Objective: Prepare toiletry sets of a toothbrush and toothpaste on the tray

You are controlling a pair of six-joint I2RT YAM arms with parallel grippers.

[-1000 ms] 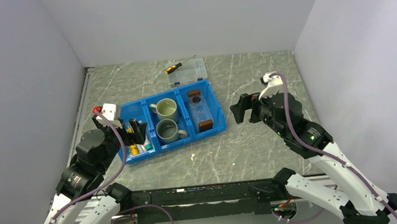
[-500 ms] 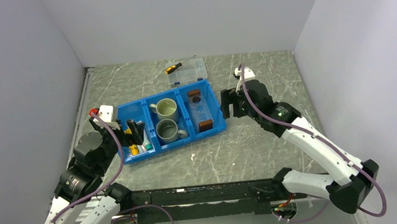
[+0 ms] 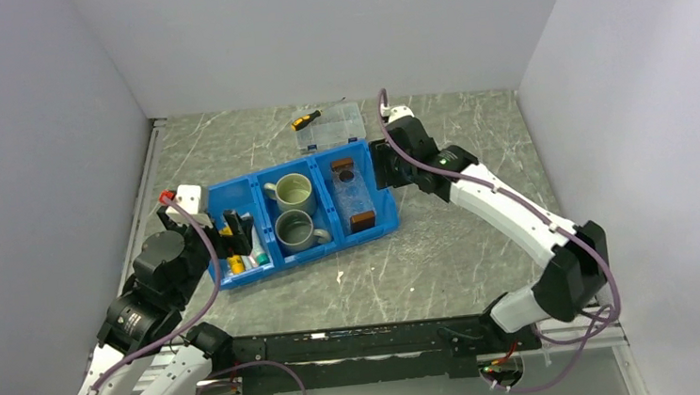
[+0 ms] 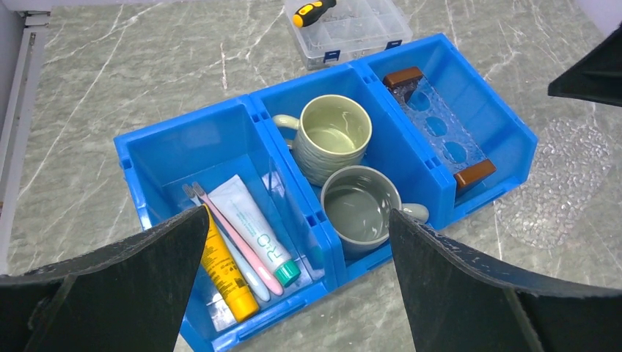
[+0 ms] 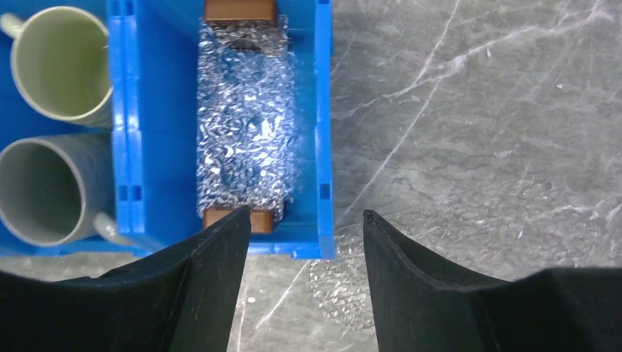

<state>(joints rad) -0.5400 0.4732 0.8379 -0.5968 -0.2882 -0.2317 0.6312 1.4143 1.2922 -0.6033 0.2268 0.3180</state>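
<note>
Arms first: the right arm (image 3: 508, 209) is hanging stretched far forward, the right gripper (image 5: 306, 213) pointing down over the near end of the tray (image 5: 246, 117), jaws standing partly apart and gripping nothing. The left arm (image 3: 159, 278) is sitting folded, the left gripper (image 4: 298, 213) hovering wide open and empty above the bin (image 4: 176, 121). One bin is holding one tray on the right, two mugs (image 4: 334, 136) (image 4: 359, 213) in the middle, and one toothpaste (image 4: 249, 224), one yellow tube (image 4: 224, 271) and two toothbrushes (image 4: 233, 236) on the left.
</note>
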